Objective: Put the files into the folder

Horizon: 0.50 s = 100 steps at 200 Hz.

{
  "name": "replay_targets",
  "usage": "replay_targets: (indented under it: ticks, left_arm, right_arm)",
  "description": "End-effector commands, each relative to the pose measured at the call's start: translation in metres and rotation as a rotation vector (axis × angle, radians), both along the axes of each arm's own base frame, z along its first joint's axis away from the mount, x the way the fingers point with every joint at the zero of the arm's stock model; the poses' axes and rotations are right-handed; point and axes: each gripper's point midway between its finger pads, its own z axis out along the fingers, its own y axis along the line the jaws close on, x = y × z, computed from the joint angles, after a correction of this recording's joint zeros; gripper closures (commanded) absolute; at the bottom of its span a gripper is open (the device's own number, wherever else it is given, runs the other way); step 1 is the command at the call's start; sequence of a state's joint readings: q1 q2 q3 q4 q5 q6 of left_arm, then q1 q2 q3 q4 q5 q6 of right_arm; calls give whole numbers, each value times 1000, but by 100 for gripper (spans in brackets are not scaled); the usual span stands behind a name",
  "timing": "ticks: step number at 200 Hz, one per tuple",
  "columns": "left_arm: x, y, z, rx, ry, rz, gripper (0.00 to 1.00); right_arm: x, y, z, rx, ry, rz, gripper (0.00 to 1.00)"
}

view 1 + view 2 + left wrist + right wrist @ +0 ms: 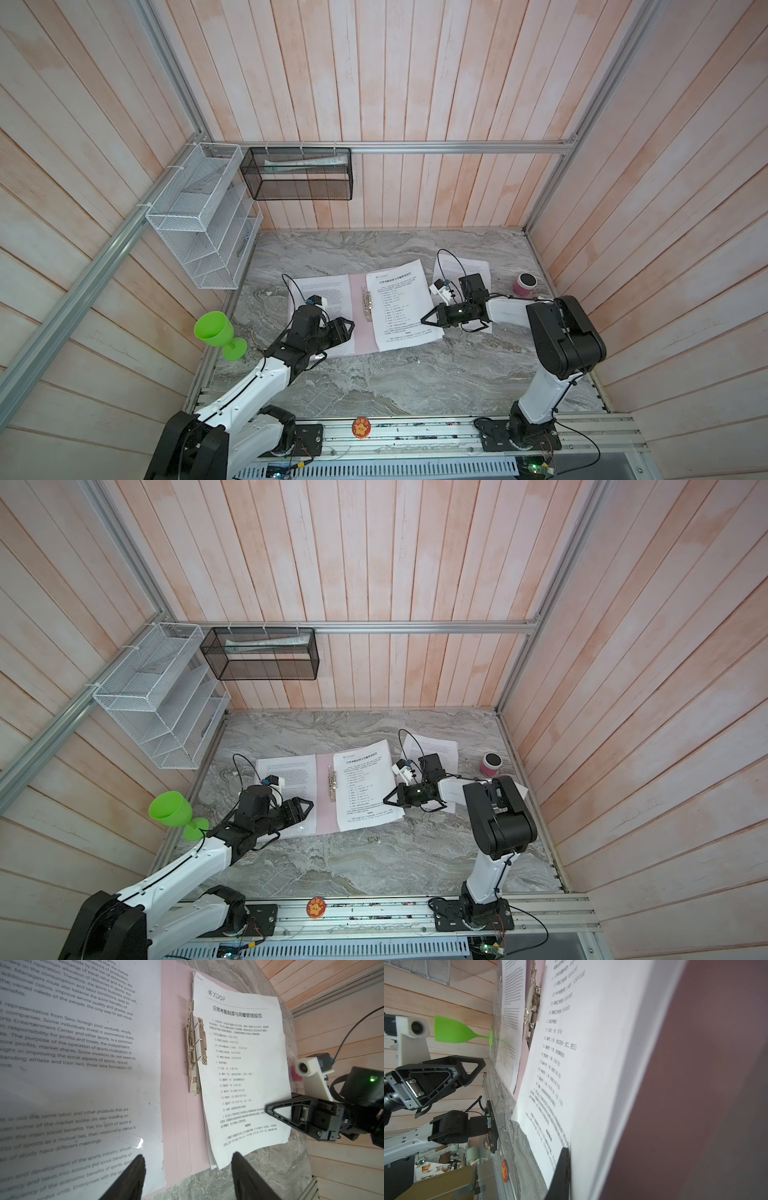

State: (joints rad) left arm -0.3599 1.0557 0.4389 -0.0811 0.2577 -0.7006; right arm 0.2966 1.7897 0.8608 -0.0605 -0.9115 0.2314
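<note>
Files (401, 307) printed in black lie stacked on the right cover of the open pink folder (357, 320) at the centre of the marble table (374, 382). Their long axis runs from the lower to the upper part of both top views, turned a little off the folder's spine. Right gripper (424, 321), closed, meets the stack's right edge from the right of the frame. In the right wrist view that edge runs between its fingers (562, 1167), so the stack looks pinched rather than merely touched. Left gripper (351, 330) hovers just left of the spine, over the lower corner of a second printed sheet (320, 286) on the left cover, fingers parted and holding nothing. Between the two grippers the metal clip (367, 305) sits along the spine, with the stack's left edge touching it. Squaring up would likely mean pushing the stack leftward toward that clip, and the right arm is the nearer. A third sheet (469, 266) lies under the right arm, outside the folder. Pink canister (524, 284) at right, green goblet (214, 332) and white wire rack (199, 232) at left stand well clear.
</note>
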Motion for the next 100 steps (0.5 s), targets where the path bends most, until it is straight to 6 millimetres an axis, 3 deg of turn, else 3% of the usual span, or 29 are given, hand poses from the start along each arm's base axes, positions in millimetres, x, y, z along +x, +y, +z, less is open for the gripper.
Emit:
replay_targets:
  ticks: [1, 66, 100]
  left_arm:
    - [1, -2, 1, -9, -11, -13, 32]
    - [0, -1, -2, -5, -4, -7, 32]
    - [-1, 1, -1, -2, -9, -3, 32]
  right_arm:
    - [1, 4, 9, 35, -11, 22, 100]
    - [13, 6, 6, 10, 29, -56, 100]
    - [12, 18, 7, 21, 26, -58, 100]
